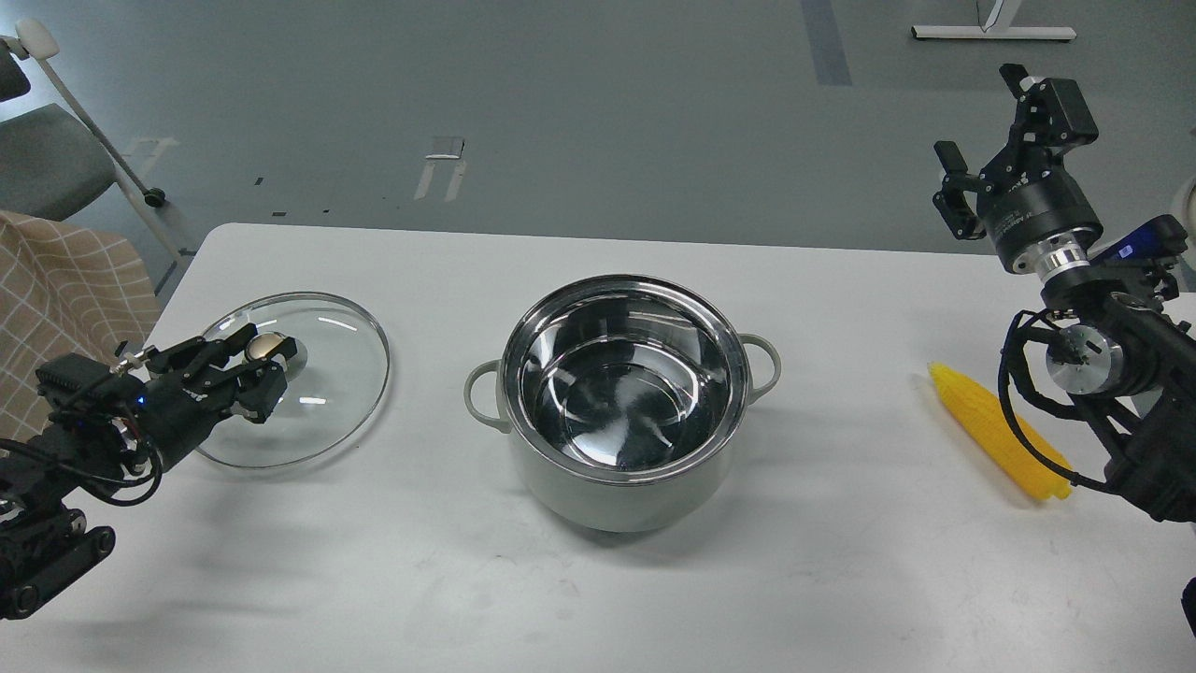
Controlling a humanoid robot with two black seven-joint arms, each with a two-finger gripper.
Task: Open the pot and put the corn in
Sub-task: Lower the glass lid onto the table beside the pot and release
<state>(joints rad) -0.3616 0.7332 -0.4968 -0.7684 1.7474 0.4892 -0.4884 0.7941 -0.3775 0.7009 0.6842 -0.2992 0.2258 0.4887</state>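
Note:
The pale grey-green pot (619, 496) stands uncovered in the middle of the white table, and its shiny steel inside is empty. My left gripper (256, 363) is shut on the gold knob of the glass lid (322, 402). The lid is low over the table's left side, level or nearly so; I cannot tell whether it touches the table. The yellow corn (990, 425) lies on the table at the right, partly behind my right arm. My right gripper (992, 133) is open and empty, raised above and behind the corn.
A checked cloth (65, 290) hangs off the table's left edge, with a grey chair (47, 159) behind it. The table's (598, 598) far edge runs just behind the pot. Grey floor lies beyond.

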